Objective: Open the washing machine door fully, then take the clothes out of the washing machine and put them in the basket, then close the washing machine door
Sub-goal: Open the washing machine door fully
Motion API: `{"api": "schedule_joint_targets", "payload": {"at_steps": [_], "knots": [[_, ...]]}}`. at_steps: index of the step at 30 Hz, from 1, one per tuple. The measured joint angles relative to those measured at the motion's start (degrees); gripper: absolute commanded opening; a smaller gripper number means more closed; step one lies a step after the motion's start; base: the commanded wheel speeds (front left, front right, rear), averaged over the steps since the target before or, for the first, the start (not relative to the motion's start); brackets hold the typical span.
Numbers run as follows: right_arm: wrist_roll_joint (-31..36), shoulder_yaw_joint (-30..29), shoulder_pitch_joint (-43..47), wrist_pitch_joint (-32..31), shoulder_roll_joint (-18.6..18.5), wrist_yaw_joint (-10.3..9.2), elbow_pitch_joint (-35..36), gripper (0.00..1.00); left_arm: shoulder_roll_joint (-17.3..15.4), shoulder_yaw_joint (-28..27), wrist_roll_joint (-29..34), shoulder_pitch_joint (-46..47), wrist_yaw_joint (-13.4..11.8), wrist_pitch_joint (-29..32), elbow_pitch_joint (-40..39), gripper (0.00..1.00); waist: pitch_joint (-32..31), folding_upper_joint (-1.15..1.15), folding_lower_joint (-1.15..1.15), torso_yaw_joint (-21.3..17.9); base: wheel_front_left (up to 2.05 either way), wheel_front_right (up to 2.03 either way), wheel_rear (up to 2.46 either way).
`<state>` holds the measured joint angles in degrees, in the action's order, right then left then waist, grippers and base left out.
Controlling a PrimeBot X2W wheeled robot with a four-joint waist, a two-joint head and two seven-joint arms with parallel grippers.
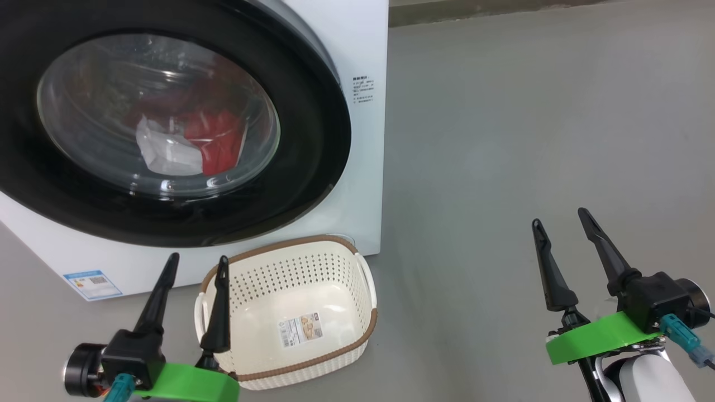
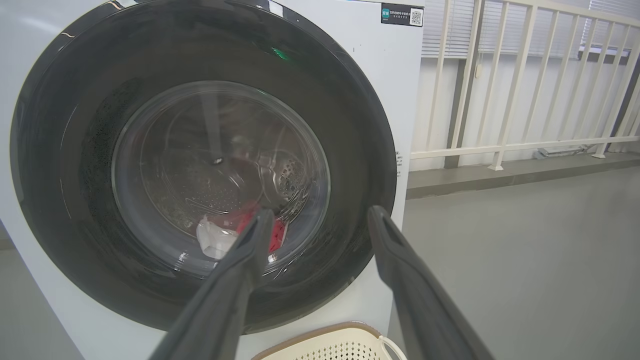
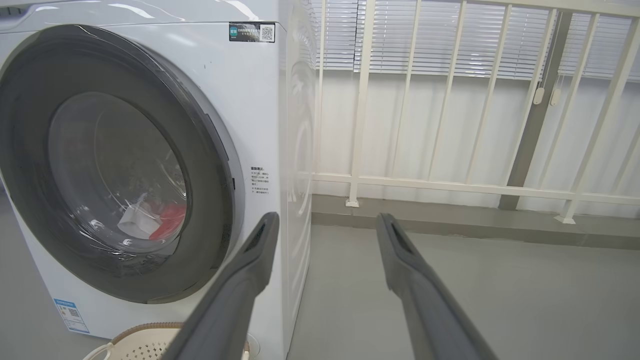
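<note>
The white washing machine (image 1: pixel 363 50) fills the upper left of the head view, and its round black-rimmed door (image 1: pixel 313 139) lies shut against the front. Through the glass I see red and white clothes (image 1: pixel 209 137) in the drum, also visible in the left wrist view (image 2: pixel 272 237). The cream basket (image 1: pixel 290 312) stands empty on the floor below the door. My left gripper (image 1: pixel 198 259) is open at the basket's left rim, holding nothing. My right gripper (image 1: pixel 561 218) is open over bare floor to the right, well away from the machine.
Grey floor (image 1: pixel 530 111) stretches to the right of the machine. A white railing (image 3: pixel 450 185) with blinds behind it runs along a raised kerb beyond the machine's right side. A blue label (image 1: pixel 92 283) is stuck on the machine's lower left front.
</note>
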<state>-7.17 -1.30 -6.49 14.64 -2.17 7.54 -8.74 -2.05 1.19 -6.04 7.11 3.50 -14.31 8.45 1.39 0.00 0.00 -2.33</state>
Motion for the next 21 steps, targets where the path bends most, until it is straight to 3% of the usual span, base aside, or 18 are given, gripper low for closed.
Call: {"api": "schedule_joint_targets", "payload": {"at_steps": [1,2,3,5,6,7,8,13,21], "knots": [[-0.66,-0.1,0.01,0.0,-0.02,0.0,0.01,1.0,-0.01,0.15,0.0,0.0,0.02,0.0,0.0,1.0,0.12,0.0,0.0,0.05,0.0,0.0,0.0],[-1.22,-0.12,0.01,0.0,-0.07,0.0,0.01,0.81,-0.01,0.31,0.0,0.0,0.05,0.0,0.0,1.0,0.31,0.0,0.0,0.11,0.0,0.0,0.0],[-2.12,-0.09,0.01,0.0,-0.08,0.0,0.01,0.55,-0.01,0.46,0.0,0.01,0.07,0.0,0.0,1.0,0.53,0.0,0.0,0.18,0.0,0.0,0.0],[-4.27,0.38,-0.01,-0.01,-0.11,0.0,0.09,0.31,-0.01,0.62,0.0,0.04,0.13,0.0,-0.01,1.0,1.07,0.0,0.0,0.4,0.0,0.0,0.0],[-5.22,1.12,-0.02,0.0,-0.22,-0.01,0.58,0.31,-0.01,0.65,0.0,0.08,0.15,0.0,-0.03,1.0,1.39,0.0,0.0,0.54,0.0,0.0,0.0],[-6.64,1.79,-0.12,0.0,-0.32,0.0,1.13,0.24,-0.01,0.65,0.0,0.13,0.29,0.0,-0.13,1.0,1.75,0.0,0.0,0.68,0.0,0.0,0.0],[-7.25,2.27,-0.43,0.0,-0.23,0.0,1.46,0.0,-0.02,0.63,0.0,0.2,0.63,0.0,-0.35,1.0,2.18,0.0,0.0,0.82,0.0,0.0,0.0],[-13.03,2.56,-2.92,0.0,-0.29,0.0,2.02,0.0,-0.04,0.87,0.0,1.64,1.18,-0.07,-1.43,1.0,4.72,0.0,0.0,1.57,0.0,0.0,0.0],[-32.15,4.26,-12.44,0.01,-0.96,0.0,0.82,0.0,-0.04,1.44,-0.02,3.95,2.57,-0.16,-3.04,1.0,9.63,0.0,0.0,3.05,0.0,0.0,0.0]]}}
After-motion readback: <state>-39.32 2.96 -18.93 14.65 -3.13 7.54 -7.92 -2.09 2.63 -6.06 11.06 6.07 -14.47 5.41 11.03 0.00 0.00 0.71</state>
